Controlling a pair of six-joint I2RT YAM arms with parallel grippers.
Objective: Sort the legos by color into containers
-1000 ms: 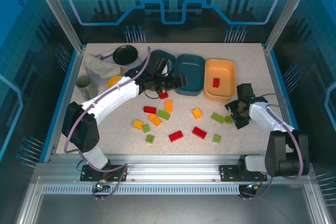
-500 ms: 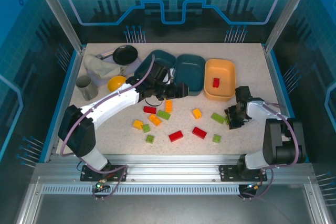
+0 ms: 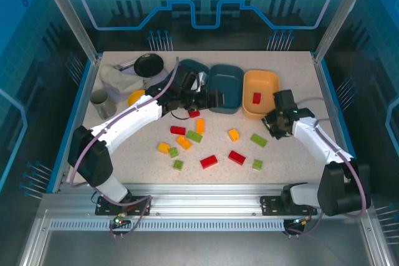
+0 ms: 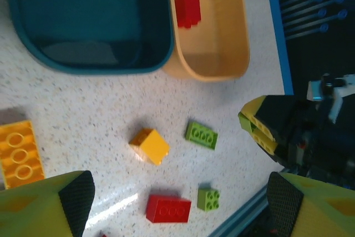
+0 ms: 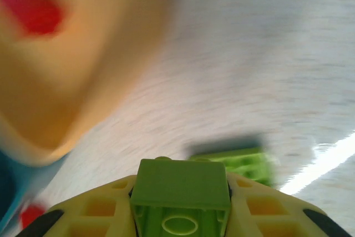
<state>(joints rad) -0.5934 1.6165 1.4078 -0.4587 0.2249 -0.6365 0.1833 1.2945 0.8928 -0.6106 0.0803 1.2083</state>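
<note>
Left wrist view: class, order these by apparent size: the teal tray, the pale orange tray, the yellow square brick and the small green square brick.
1. teal tray, though the frame crops it
2. pale orange tray
3. yellow square brick
4. small green square brick

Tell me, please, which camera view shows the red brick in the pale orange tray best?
Left wrist: the red brick is sharp and large. Top external shows it small; right wrist, as a red blur.

Right pincer (image 3: 276, 123) — wide before, now tight around a green lego (image 5: 180, 184) — nearer the orange tray (image 3: 262, 72)
</note>
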